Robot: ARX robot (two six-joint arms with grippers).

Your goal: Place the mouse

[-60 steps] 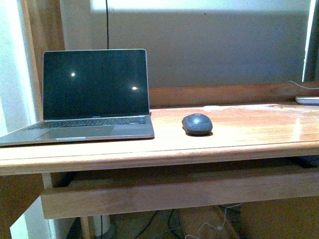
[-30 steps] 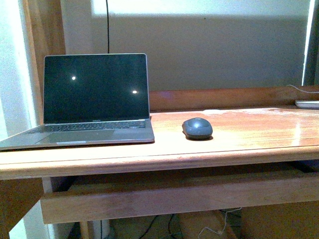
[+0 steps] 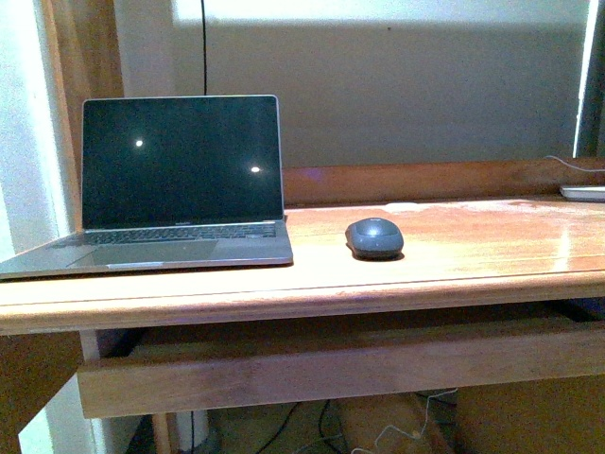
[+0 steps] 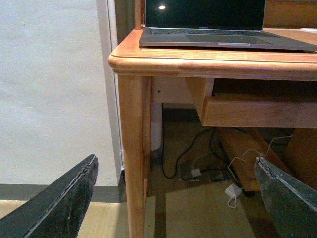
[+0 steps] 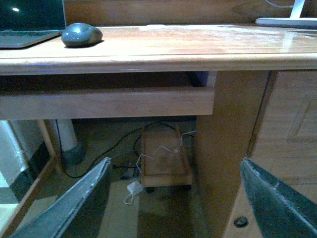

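Grey mouse (image 3: pixel 374 236) on desk (image 3: pixel 454 255), both arms' fingers (image 5: pixel 74 203) below, well apart.

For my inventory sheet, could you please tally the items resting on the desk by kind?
Laptop: 1
Mouse: 1
White item at the desk's far right edge, only partly in view: 1
Total: 3

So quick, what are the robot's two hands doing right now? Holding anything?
Left hand: open, holding nothing, down below the desk top.
Right hand: open, holding nothing. The mouse sits on the desk by itself.
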